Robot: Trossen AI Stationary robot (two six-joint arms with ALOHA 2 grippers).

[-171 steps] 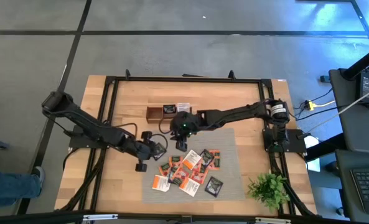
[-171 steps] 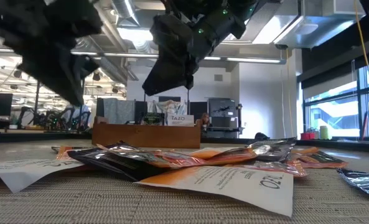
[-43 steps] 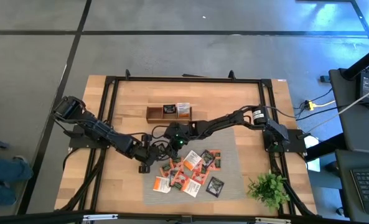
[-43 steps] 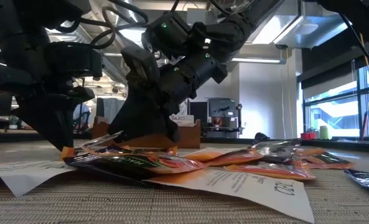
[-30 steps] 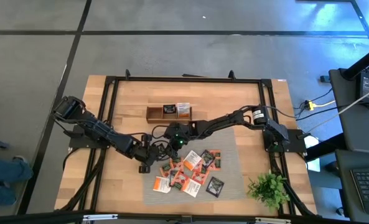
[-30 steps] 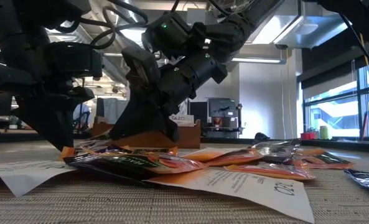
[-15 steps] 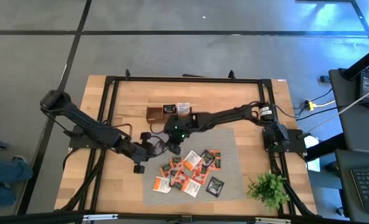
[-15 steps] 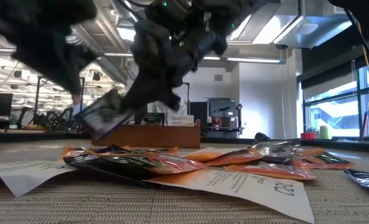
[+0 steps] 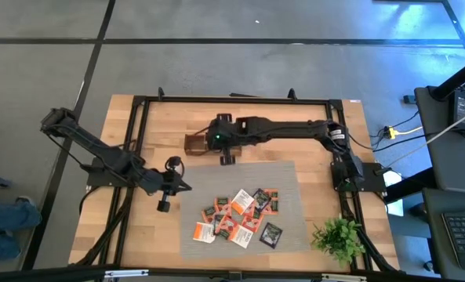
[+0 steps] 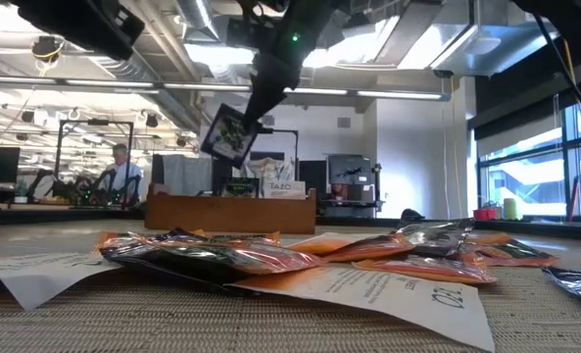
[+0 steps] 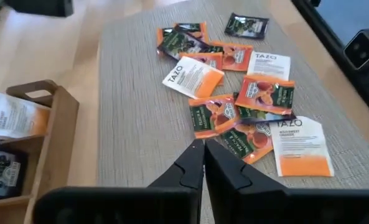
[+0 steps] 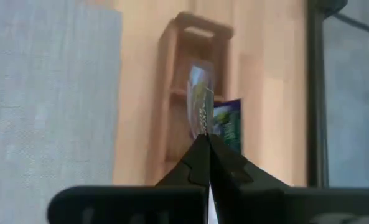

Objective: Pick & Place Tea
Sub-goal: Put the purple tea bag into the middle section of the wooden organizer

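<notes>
Over wooden tray [image 9: 194,143], my right gripper [image 9: 226,157] now moved up from handover, pinching dark tea sachet [image 10: 229,130]; next: drop into compartment. Left gripper [image 11: 203,163] closed, empty, pulled back beside remaining sachets [image 9: 240,215] on worktop [image 9: 326,125].

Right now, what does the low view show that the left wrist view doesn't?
Only the low view: the right gripper up high, shut on a dark sachet held above the tray, and a person in the room behind.

Only the left wrist view: the sachets seen from above.

Both: the left gripper, the sachet pile and the tray with sachets already in it.
</notes>
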